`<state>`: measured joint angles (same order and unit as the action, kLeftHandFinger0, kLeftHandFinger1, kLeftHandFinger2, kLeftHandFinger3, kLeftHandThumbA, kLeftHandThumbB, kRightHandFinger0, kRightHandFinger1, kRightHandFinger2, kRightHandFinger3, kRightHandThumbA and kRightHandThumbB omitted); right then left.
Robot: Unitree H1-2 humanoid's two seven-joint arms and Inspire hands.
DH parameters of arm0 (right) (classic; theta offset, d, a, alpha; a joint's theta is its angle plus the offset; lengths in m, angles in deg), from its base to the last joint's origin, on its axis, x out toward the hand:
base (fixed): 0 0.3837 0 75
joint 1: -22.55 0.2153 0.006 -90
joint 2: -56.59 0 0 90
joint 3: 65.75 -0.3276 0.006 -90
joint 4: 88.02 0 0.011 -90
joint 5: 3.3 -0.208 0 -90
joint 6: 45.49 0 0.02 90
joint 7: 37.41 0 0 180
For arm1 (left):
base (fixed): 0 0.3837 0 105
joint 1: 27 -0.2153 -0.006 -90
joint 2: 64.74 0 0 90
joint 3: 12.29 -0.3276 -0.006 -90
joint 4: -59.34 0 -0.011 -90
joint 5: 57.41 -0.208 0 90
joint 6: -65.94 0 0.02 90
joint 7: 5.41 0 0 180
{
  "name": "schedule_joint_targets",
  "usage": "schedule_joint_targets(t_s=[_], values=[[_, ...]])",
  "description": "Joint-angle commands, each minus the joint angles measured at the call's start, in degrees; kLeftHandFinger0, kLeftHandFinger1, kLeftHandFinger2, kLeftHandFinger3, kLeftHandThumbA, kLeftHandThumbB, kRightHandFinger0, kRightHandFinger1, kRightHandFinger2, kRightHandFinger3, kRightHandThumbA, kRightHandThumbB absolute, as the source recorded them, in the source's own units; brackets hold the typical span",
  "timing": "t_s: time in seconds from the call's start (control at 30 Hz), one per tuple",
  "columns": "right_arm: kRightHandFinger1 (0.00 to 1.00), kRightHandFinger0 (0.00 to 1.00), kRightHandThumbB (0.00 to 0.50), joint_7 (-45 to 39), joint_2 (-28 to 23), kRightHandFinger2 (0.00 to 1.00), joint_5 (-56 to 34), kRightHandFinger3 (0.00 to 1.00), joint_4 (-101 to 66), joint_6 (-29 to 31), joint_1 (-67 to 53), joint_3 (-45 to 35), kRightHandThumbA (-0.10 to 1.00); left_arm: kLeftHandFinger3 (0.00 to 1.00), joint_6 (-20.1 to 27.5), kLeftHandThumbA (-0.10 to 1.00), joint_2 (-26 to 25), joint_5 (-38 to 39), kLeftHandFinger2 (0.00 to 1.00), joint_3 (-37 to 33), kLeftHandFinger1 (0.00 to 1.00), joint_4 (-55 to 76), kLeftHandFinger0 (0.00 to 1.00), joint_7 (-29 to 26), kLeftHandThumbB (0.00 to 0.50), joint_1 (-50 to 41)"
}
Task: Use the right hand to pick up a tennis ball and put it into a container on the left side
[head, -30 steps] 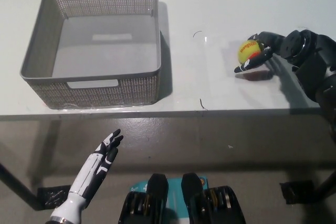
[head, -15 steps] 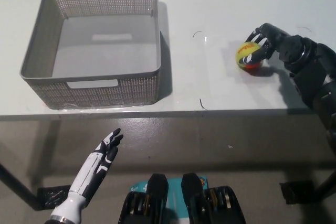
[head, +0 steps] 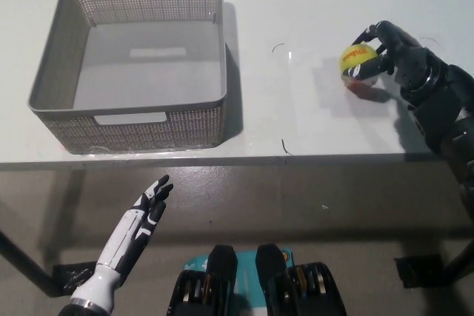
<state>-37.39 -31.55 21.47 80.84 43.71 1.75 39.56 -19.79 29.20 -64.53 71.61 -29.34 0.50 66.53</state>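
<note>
Head view has the black right hand (head: pixel 391 51) wrapped around the tennis ball (head: pixel 357 61), now lifted slightly off the table (head: pixel 296 109), so the basket (head: pixel 133 120) trip's next; white left hand (head: pixel 141 216) idles open below.

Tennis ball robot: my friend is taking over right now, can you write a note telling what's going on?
Right hand: black, fingers wrapped around the ball at the table's right side. Whether the ball is off the surface yet cannot be told.
Left hand: white, open, resting low in front of the table, holding nothing.
Basket: grey, on the table's left, nothing in it.
Done: ball grasped.
Left: carry the ball left over the basket and drop it in.
</note>
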Motion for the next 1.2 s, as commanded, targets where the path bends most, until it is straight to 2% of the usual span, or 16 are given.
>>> schedule_joint_targets(t_s=[0.0,0.1,0.2,0.37,0.5,0.57,0.7,0.73,0.77,0.8,0.83,0.87,0.9,0.93,1.07,1.17], values=[[0.45,0.05,0.0,4.89,-0.61,0.74,-3.65,0.62,-3.25,3.6,4.77,-3.02,0.57,1.0,2.17,1.0,-0.91,0.28,1.0,0.67,1.0,0.77,1.0,0.5,0.2,1.21],[0.44,0.03,0.0,5.6,-0.41,0.77,-3.93,0.75,-6.93,5.18,5.07,-4.24,0.52,1.0,2.24,1.0,-0.83,0.38,1.0,0.67,1.0,0.88,1.0,0.48,0.193,0.98],[0.46,0.04,0.0,5.72,-0.18,0.8,-3.52,0.89,-12.02,4.86,5.16,-4.52,0.58,1.0,2.09,1.0,-0.77,0.41,1.0,0.7,1.0,0.95,1.0,0.45,0.198,0.95],[0.52,0.13,0.0,3.43,1.17,0.83,-3.4,0.62,-23.26,2.62,4.95,-4.99,0.56,1.0,2.07,1.0,-0.74,-0.01,1.0,0.52,1.0,0.8,1.0,0.37,0.208,0.85],[0.57,0.19,0.0,1.15,2.64,0.85,-3.8,0.72,-31.44,0.02,4.46,-5.18,0.55,1.0,2.13,1.0,-0.74,0.38,1.0,0.57,1.0,1.17,1.0,0.54,0.193,0.9],[0.57,0.22,0.005,0.58,3.91,0.84,-3.0,0.66,-35.72,-2.94,4.64,-4.67,0.58,1.0,1.77,1.0,-0.74,0.28,1.0,0.58,1.0,1.31,1.0,0.52,0.195,0.89],[0.6,0.21,0.0,-0.1,6.6,0.92,-3.49,0.76,-38.63,-3.31,5.12,-4.5,0.57,1.0,2.12,1.0,-0.94,0.26,1.0,0.55,1.0,1.14,1.0,0.64,0.194,1.05],[0.7,0.37,0.0,-0.63,7.53,0.96,-3.46,0.97,-39.51,-3.88,5.43,-4.22,0.55,1.0,2.14,1.0,-0.99,0.16,1.0,0.49,1.0,1.01,1.0,0.67,0.196,1.14],[0.64,0.33,0.0,-0.71,7.55,0.85,-3.4,0.92,-39.63,-3.98,5.39,-4.28,0.55,1.0,2.14,1.0,-0.99,0.16,1.0,0.49,1.0,1.01,1.0,0.67,0.196,1.14],[0.49,0.19,0.0,-0.03,9.3,0.67,-3.02,0.59,-39.54,-2.71,5.74,-3.67,0.51,1.0,1.62,1.0,-1.03,0.03,1.0,0.4,1.0,1.35,1.0,0.76,0.195,0.85],[0.47,0.17,0.0,-0.03,9.43,0.66,-2.89,0.56,-39.6,-2.7,5.72,-3.68,0.51,1.0,1.59,1.0,-1.03,0.03,1.0,0.38,1.0,1.37,1.0,0.77,0.195,0.83],[0.4,0.13,0.051,0.1,10.24,0.6,-2.47,0.4,-39.4,-3.03,5.95,-3.32,0.56,1.0,1.34,1.0,-0.94,0.22,1.0,0.39,1.0,1.51,1.0,0.82,0.189,0.71],[0.31,0.01,0.002,-0.14,11.59,0.56,-2.95,0.36,-38.75,-3.09,6.45,-3.25,0.55,1.0,1.52,1.0,-0.92,0.57,1.0,0.42,1.0,1.35,1.0,0.95,0.184,0.68],[0.3,0.0,0.0,-0.45,12.91,0.56,-3.18,0.33,-38.18,-3.31,6.94,-3.0,0.55,1.0,1.82,1.0,-1.01,0.77,1.0,0.36,1.0,1.12,1.0,1.14,0.191,0.66],[0.43,0.04,0.0,-0.59,16.59,0.74,-2.68,0.63,-35.17,-3.0,8.5,-1.52,0.52,1.0,1.64,1.0,-1.13,0.53,1.0,0.11,1.0,0.92,1.0,1.36,0.2,0.66],[0.45,0.04,0.0,-0.3,19.12,0.76,-2.56,0.7,-31.2,-2.28,9.68,-0.59,0.52,1.0,1.37,1.0,-1.13,-0.39,1.0,-0.12,1.0,1.04,1.0,1.25,0.205,0.78]])
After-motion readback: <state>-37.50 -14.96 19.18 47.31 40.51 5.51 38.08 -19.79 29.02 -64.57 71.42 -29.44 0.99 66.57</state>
